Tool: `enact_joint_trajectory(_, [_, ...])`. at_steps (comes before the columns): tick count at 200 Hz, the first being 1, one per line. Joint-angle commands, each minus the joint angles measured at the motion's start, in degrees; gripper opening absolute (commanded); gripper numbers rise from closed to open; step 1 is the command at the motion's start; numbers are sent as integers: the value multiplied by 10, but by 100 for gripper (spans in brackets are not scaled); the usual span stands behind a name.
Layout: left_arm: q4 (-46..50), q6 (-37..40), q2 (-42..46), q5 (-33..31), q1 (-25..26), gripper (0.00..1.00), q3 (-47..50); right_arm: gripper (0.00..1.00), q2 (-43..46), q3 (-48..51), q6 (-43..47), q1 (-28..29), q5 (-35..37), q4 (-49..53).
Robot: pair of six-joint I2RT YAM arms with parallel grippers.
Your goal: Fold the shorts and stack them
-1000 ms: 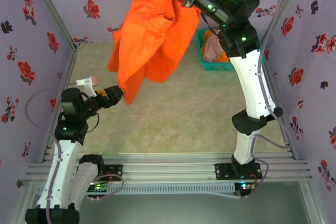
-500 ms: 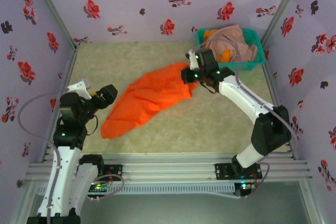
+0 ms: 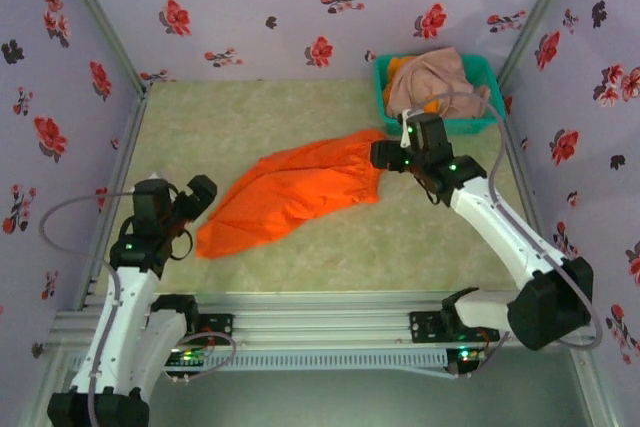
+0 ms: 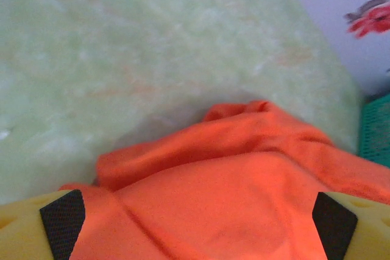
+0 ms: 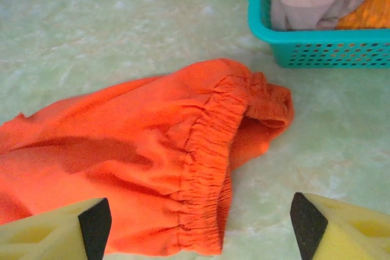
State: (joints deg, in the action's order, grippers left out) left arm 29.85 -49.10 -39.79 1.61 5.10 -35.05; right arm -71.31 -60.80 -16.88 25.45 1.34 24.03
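laying-out step - bright orange cloth shorts lying crumpled, unfolded, just beside teal plastic mesh basket. right gripper hovering spread at waistband end nearest basket; left gripper spread at end farthest from basket, neither pinching anything. next move calling for flattening - then folding.

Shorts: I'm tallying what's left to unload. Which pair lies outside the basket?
The bright orange pair, lying crumpled on the table; the pink-beige pair sits in the teal basket.
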Motion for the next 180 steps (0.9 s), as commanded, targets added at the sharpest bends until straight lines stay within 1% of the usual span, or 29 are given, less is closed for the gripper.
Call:
enact_joint_trajectory(1, [60,-47,-19,-51,22,99,14,81,-1,40,-14,35,-4,-1])
enact_joint_trajectory(18, [72,-79,-29,-79,58,99,32,82,-10,76,-10,50,5,-10])
enact_joint_trajectory(44, [72,-131,-51,-127,123,99,62,82,-29,120,-30,51,-3,-48])
enact_joint_trajectory(57, [70,-149,-73,-148,146,99,69,82,-37,134,-41,52,-10,-71])
enact_joint_trajectory(76, [74,-158,-120,-161,159,99,61,82,-47,143,-51,52,-13,-90])
enact_joint_trajectory(82, [77,-159,-136,-167,162,97,55,81,-51,143,-52,52,-12,-90])
enact_joint_trajectory(104, [92,-164,-188,-176,170,94,37,82,-60,141,-52,52,-9,-87])
enact_joint_trajectory(136, [83,-175,-232,-185,181,90,37,81,-57,148,-50,52,1,-85])
enact_joint_trajectory(163, [58,-184,-252,-184,193,81,45,81,-57,153,-51,52,8,-83])
enact_joint_trajectory(180, [41,-177,-259,-184,196,66,47,81,-59,154,-51,52,9,-82])
